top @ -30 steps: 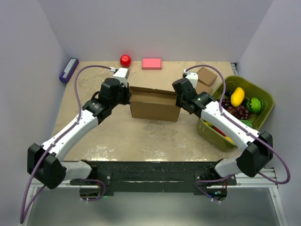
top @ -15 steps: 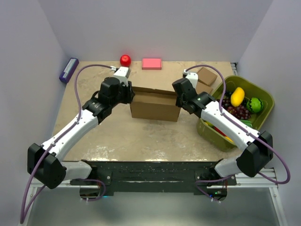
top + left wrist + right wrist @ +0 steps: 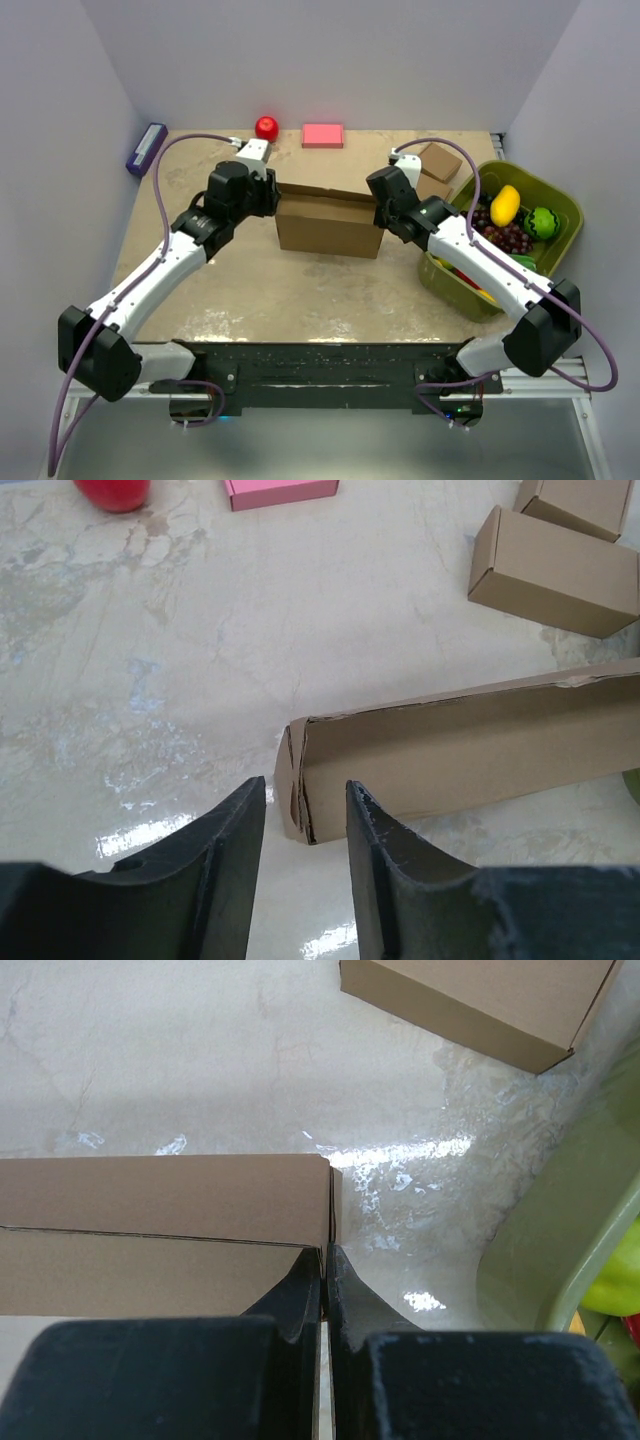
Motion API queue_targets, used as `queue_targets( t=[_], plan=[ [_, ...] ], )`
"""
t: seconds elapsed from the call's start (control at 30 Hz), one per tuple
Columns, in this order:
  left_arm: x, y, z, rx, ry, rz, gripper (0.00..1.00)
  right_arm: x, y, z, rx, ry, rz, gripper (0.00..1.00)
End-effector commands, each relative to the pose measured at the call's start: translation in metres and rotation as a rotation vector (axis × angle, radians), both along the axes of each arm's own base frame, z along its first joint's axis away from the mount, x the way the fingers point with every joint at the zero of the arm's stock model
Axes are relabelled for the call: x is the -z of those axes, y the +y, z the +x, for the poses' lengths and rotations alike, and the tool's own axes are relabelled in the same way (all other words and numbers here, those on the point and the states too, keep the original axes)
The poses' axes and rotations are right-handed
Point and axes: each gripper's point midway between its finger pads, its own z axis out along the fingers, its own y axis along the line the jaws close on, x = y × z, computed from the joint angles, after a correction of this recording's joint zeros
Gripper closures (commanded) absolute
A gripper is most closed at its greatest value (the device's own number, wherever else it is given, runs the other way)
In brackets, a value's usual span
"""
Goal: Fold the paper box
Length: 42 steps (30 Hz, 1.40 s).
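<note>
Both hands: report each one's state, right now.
Left hand: open, at the paper box's left end, not gripping it.
Right hand: shut, apparently pinching the paper box's right end edge.

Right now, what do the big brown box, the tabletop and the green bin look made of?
Paper box: plain matte brown cardboard, with raw cut edges and creases at its end. Tabletop: glossy beige veined surface, either marble or a laminate imitating it; light glares off it. Green bin: probably moulded plastic, smooth, with a rounded rim.
</note>
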Motion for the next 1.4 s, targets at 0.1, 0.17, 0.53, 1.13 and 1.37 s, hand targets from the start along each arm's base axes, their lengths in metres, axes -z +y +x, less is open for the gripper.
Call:
queue_targets(
  t=[0.1,0.17,0.53,1.13,1.37],
  plan=[
    [0.002,-0.01,0.015,0.031,-0.003,0.013,0.69,0.039,-0.004,-0.03,-0.03,0.163,-0.044,1.0],
    [0.005,-0.012,0.016,0.037,0.008,0.014,0.72,0.039,-0.004,-0.03,-0.029,0.166,-0.047,1.0],
    [-0.002,-0.032,0.018,0.075,0.046,-0.083,1.0,0.047,-0.007,-0.029,-0.021,0.182,-0.074,1.0],
    [0.024,-0.015,0.022,0.036,0.1,0.06,1.0,0.021,-0.01,-0.029,-0.002,0.14,-0.058,0.76],
    [0.025,-0.018,0.026,0.059,0.11,0.082,1.0,-0.019,-0.012,-0.031,0.005,0.07,-0.032,0.55]
  ],
)
